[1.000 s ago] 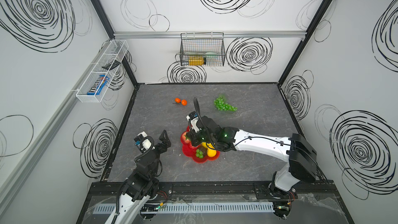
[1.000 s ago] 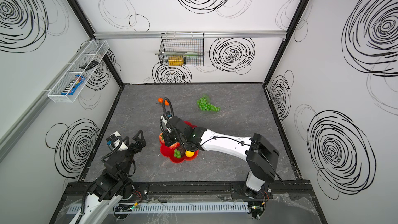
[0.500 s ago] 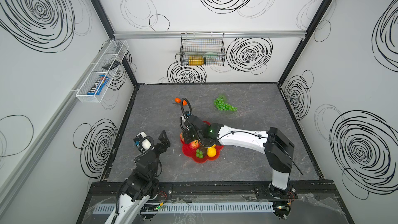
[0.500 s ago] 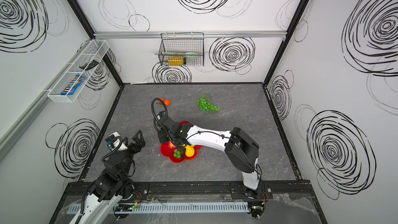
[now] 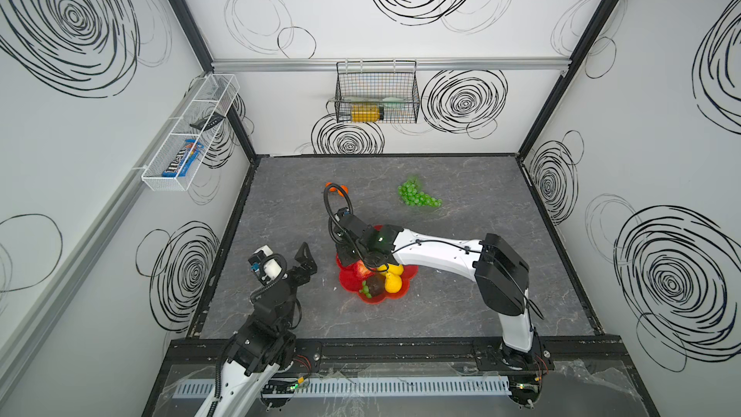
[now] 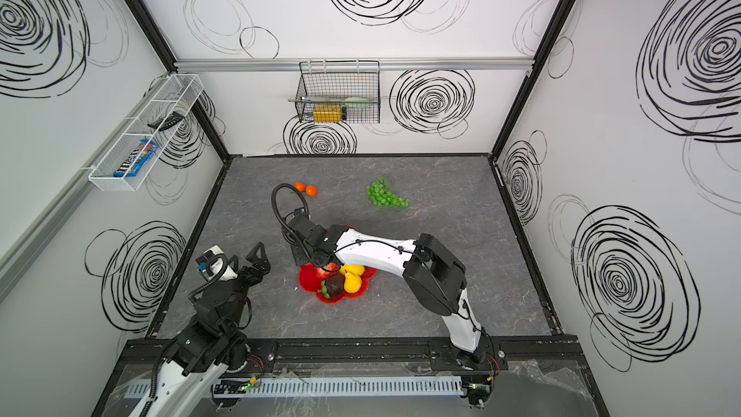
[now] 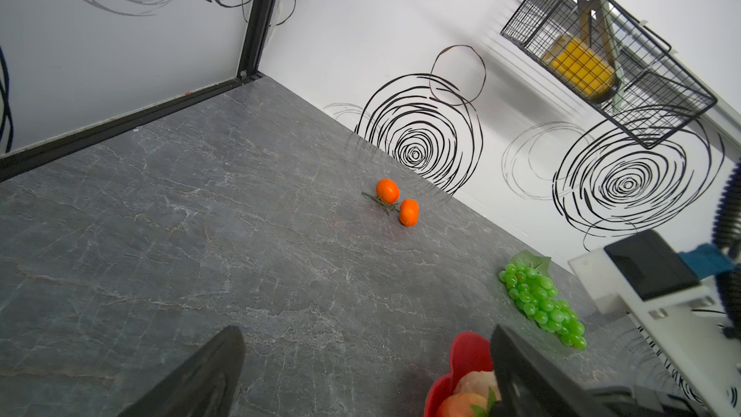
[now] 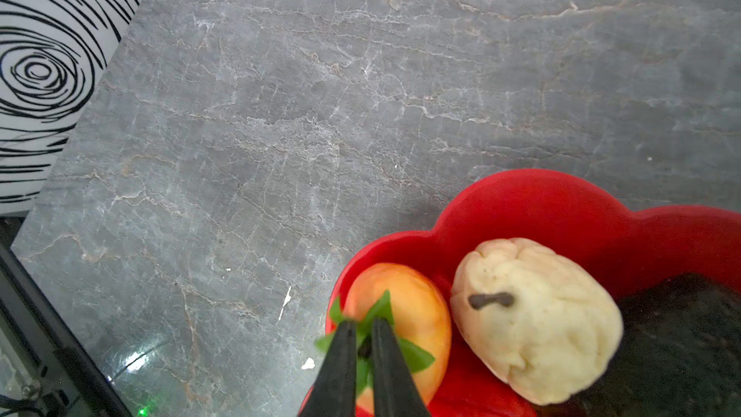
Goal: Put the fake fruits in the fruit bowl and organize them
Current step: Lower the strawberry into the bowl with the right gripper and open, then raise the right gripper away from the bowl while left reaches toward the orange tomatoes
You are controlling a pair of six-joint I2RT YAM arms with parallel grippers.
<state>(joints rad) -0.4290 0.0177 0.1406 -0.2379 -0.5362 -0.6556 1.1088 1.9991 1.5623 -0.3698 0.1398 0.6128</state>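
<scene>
Over the last second the right arm's elbow has swung in from the right toward the middle, and its wrist has slid to the left edge of the fruit bowl (image 5: 348, 280). The bowl, the green grapes (image 5: 417, 196), the two oranges (image 6: 305, 188) and the left arm lie as they did.

The right end effector (image 8: 364, 328) hangs over an orange-coloured fruit with green leaves, which sits in the bowl. Its jaws are nearly together, with only a slit between them over the fruit's stem and leaves. I cannot tell whether they pinch the stem. The cream lumpy piece (image 8: 537, 322) touches this fruit, and a dark avocado (image 8: 681, 334) lies against its other side. In both top views a yellow pear (image 5: 393, 283) rests near the bowl's front.

The left end effector (image 7: 365, 332) hovers left of the bowl with its jaws wide apart, holding nothing.

The oranges and grapes lie on the surface well behind the bowl. The right forearm covers the bowl's far side, and its cable loop crosses the oranges in a top view. A black wire basket (image 5: 377, 94) with a yellow bottle (image 5: 365, 112) hangs on the back wall, and a white mesh tray (image 5: 188, 134) on the left wall.
</scene>
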